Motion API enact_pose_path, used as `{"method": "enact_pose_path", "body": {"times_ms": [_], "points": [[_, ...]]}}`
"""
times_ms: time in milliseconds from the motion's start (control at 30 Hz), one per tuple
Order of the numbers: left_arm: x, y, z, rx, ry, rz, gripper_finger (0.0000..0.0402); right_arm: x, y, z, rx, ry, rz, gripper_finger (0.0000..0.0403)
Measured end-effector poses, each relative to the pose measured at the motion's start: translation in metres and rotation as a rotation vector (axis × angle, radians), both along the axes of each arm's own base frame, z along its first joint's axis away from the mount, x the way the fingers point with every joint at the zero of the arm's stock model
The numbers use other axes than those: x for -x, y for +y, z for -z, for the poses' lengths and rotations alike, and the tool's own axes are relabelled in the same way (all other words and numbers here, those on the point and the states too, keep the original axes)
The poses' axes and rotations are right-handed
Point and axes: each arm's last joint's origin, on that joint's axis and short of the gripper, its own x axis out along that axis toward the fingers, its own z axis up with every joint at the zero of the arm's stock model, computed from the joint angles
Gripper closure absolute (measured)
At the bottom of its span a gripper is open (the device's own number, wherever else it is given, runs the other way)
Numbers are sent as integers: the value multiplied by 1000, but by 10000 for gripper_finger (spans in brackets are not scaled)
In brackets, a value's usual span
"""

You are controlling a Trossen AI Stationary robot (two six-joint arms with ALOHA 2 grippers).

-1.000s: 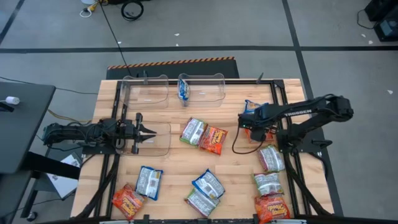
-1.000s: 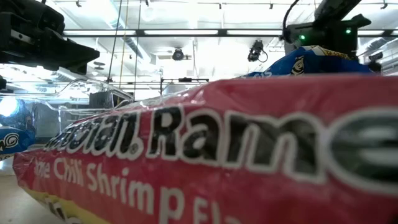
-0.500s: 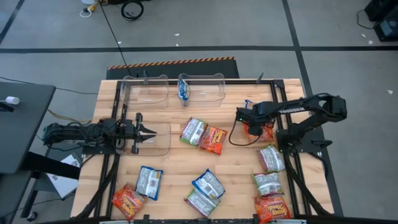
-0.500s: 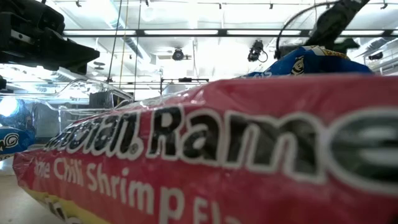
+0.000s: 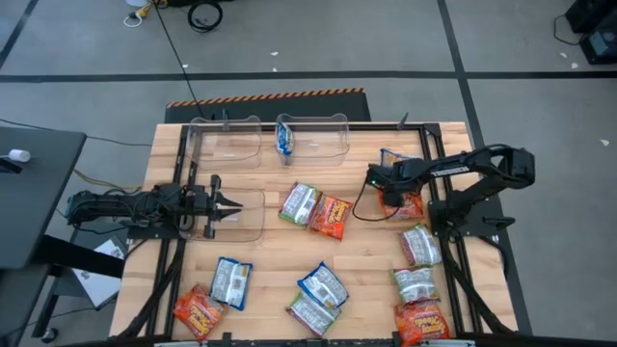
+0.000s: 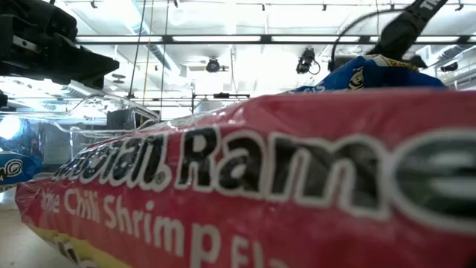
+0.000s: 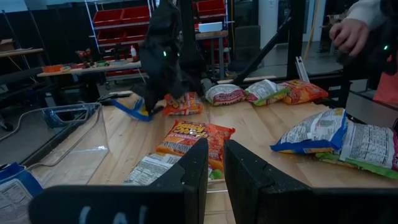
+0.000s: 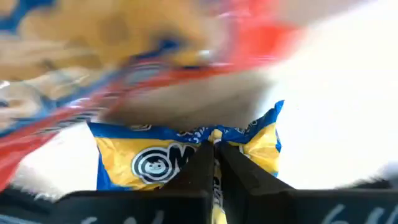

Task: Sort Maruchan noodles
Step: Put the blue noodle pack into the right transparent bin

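Wooden planks make up the tabletop (image 5: pixel 270 253) under me, grey floor all round it and a person's hand (image 7: pixel 350 32) showing at the far edge in my left wrist view. My right hand (image 5: pixel 384 189) sits in the right-centre of the high view, fingers pinched together on the crimped edge of a blue-and-yellow packet (image 8: pixel 186 155); that wrist's camera shows the seam caught between my two dark fingers and the packet not yet lifted. I hold it by the edge, I judge, because a flat crinkly packet offers nothing else to grip. Directly beneath lies an orange-red packet (image 5: pixel 409 203), so this one looks about to be lifted off the pile there. My right arm reaches in from the right side, elbow folded, forearm pointing left. Further out, a green-and-white packet (image 5: pixel 299 202) and another orange-red packet (image 5: pixel 331 215) lie touching at the middle, and more packets are scattered along the lower part of the frame. At upper centre a clear bin (image 5: pixel 313 138) already holds one blue packet (image 5: pixel 285 140), likely where mine belongs. My left hand (image 5: pixel 228 204) waits at left over another clear bin (image 5: pixel 246 222), fingers slightly apart, holding nothing.
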Motion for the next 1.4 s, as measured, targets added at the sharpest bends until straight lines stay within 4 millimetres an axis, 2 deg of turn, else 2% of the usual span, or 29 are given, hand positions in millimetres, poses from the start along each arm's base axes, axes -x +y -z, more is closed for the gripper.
{"method": "enact_pose_path", "body": {"times_ms": [67, 200, 433, 533, 600, 700, 800, 967, 1133, 1233, 1400], "points": [[0, 0, 0, 0, 0, -1, 344, -6, -1, -16, -15, -84, 45, 388], [0, 0, 0, 0, -1, -1, 344, -19, -2, -63, -91, -323, 159, 395], [0, 0, 0, 0, -1, -1, 344, -42, -5, -148, -405, -875, 385, 396], [0, 0, 0, 0, -1, 0, 344, -56, -15, -170, -513, -1132, 437, 396], [0, 0, 0, 0, 0, -1, 344, -65, -27, -177, -560, -1277, 461, 396], [0, 0, 0, 0, 0, 0, 344, -83, -47, -175, -628, -1426, 500, 396], [0, 0, 0, 0, -1, 0, 344, -101, -70, -161, -666, -1516, 530, 396], [0, 0, 0, 0, 0, -1, 344, -130, -108, -124, -701, -1662, 567, 396], [0, 0, 0, 0, 0, 0, 344, -143, -140, -83, -723, -1759, 645, 394], [0, 0, 0, 0, -1, 0, 344, -147, -151, -59, -770, -1749, 717, 394], [0, 0, 0, 0, 0, 0, 344, -153, -156, -27, -809, -1694, 810, 394]]}}
